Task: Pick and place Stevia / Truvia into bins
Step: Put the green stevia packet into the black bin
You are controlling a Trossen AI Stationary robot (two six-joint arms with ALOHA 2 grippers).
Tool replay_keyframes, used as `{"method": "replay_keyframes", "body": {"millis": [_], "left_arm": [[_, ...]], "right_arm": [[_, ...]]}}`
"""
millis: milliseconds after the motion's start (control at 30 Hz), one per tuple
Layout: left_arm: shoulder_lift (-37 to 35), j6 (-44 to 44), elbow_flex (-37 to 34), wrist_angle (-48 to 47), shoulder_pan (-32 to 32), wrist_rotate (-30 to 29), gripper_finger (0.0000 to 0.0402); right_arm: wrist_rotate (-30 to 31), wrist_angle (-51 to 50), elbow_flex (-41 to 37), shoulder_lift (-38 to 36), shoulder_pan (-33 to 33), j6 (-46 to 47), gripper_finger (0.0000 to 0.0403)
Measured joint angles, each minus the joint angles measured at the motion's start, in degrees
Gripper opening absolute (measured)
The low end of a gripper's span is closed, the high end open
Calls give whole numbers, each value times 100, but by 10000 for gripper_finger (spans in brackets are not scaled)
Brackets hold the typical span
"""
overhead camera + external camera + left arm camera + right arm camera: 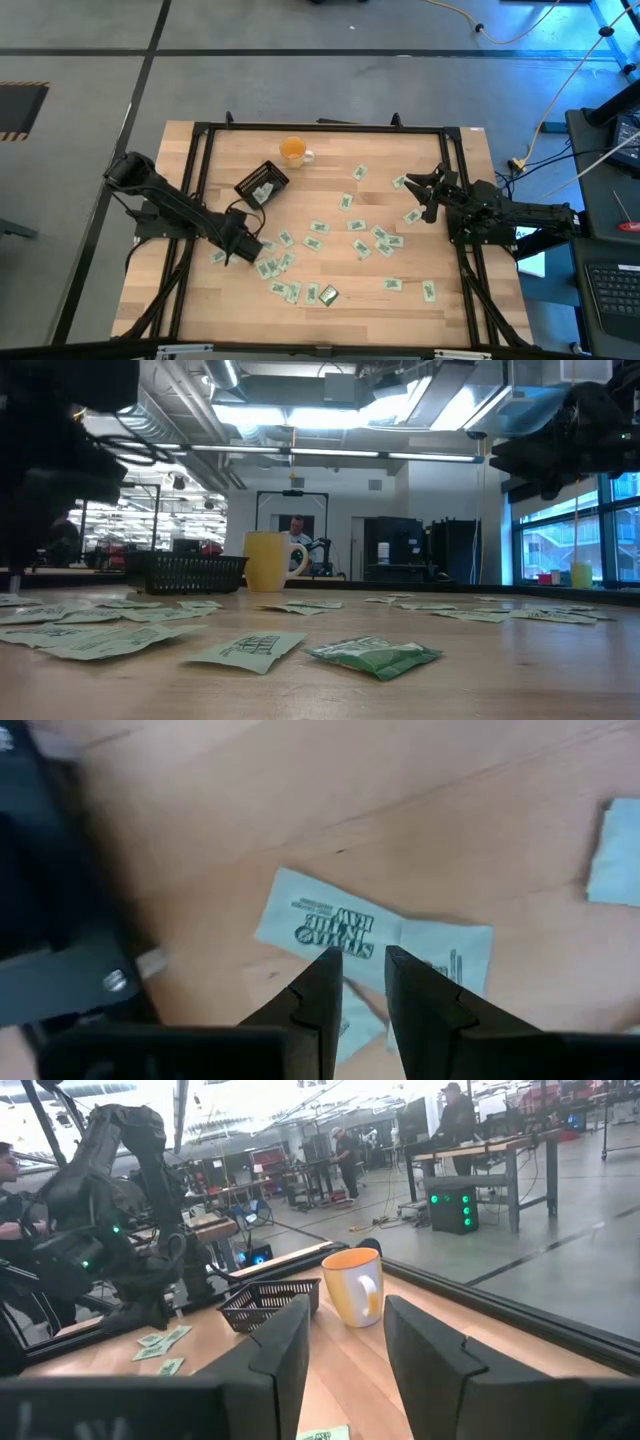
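Note:
Several pale green and white Stevia sachets (315,243) lie flat and scattered over the wooden table. The black mesh tray (262,185) stands at the far left of the centre, with sachets inside it. My left gripper (235,248) points down near the table's left side. Its fingers (322,982) are a narrow gap apart, over one printed sachet (325,915) that lies flat on the wood. My right gripper (422,190) waits at the table's right side, level and open (345,1325), with nothing between its fingers.
An orange cup with a white handle (293,151) stands just beyond the tray, near the far edge. A darker green packet (327,295) lies near the front edge. A black frame (320,128) runs round the table. People stand in the room beyond (345,1150).

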Motion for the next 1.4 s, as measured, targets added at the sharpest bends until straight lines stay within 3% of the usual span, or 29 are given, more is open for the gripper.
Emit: {"method": "replay_keyframes", "body": {"millis": [367,733,1133,1400], "left_arm": [[-17,-197,-648,758,17,-4,72],[-15,-223,-720,1006,17,10,28],[-11,-233,-717,1777,15,208,75],[-11,-289,-717,1743,15,124,56]], "right_arm": [[-1,-44,0,0,1,-10,135],[-2,-44,0,0,0,-16,135],[-3,-96,0,2,2,-16,135],[-3,-96,0,2,0,-18,135]]}}
